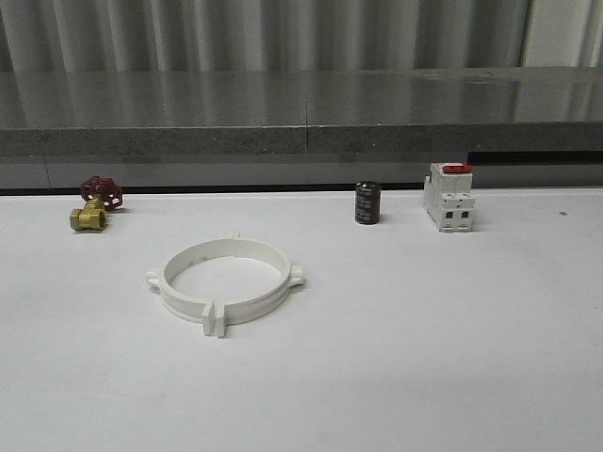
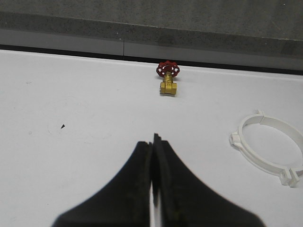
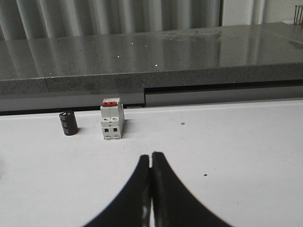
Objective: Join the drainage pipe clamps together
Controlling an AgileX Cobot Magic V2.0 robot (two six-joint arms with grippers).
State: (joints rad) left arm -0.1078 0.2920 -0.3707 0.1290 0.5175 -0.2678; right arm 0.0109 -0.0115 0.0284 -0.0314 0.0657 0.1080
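Both clenched tools, left tool (image 2: 152, 142) and right tool (image 3: 151, 158), hover empty; drainage pipe clamps (image 1: 226, 282) lie near-left on the tabletop (image 1: 452, 330), apparently already joined, so only checking remains.

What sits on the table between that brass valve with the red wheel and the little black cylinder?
Nothing: in the front view, bare white table separates valve and cylinder. The joined clamps lie nearer the camera.
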